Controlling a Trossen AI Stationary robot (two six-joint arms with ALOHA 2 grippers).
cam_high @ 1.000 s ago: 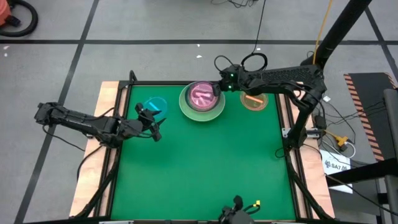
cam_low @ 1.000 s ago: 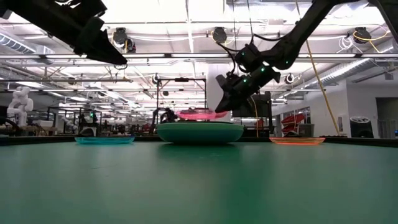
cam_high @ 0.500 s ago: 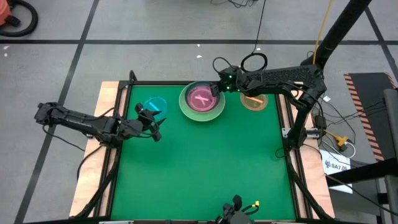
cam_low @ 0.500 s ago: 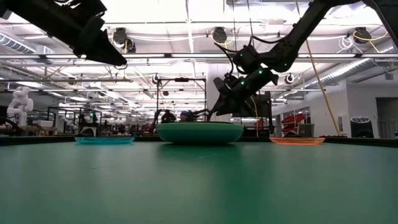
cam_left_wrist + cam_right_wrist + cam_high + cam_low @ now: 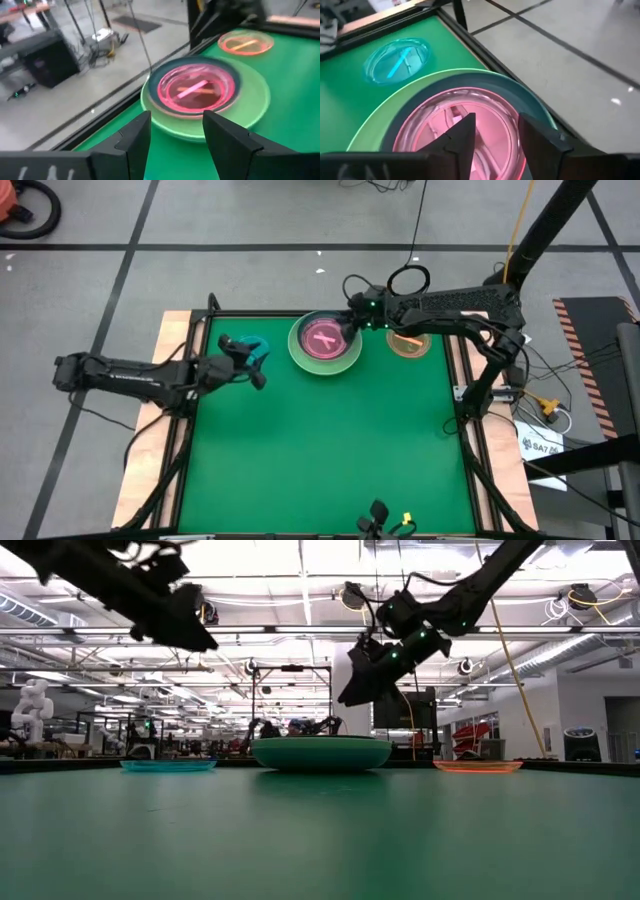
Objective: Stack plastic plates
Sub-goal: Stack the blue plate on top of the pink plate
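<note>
A small translucent magenta plate (image 5: 324,338) lies inside a dark teal plate (image 5: 520,95), which sits in a light green plate (image 5: 300,356). This stack stands at the table's far middle. My right gripper (image 5: 348,323) hangs open just above the stack's far right rim (image 5: 495,132), touching nothing. A small blue plate (image 5: 256,345) lies flat to the left of the stack. My left gripper (image 5: 246,360) hovers open over the blue plate's near side, its fingers pointing toward the stack (image 5: 175,135). A small orange plate (image 5: 408,342) lies flat to the right of the stack.
A wooden frame (image 5: 180,320) borders the green mat, with a dark rail along the far edge right behind the plates. The near half of the mat (image 5: 320,460) holds nothing but a small camera mount at its front edge (image 5: 385,525).
My right gripper has opened and let go of the magenta plate, which has dropped level into the stack. The gripper has then risen a little above the rim. My left gripper has moved toward the far edge, over the blue plate, staying open.
</note>
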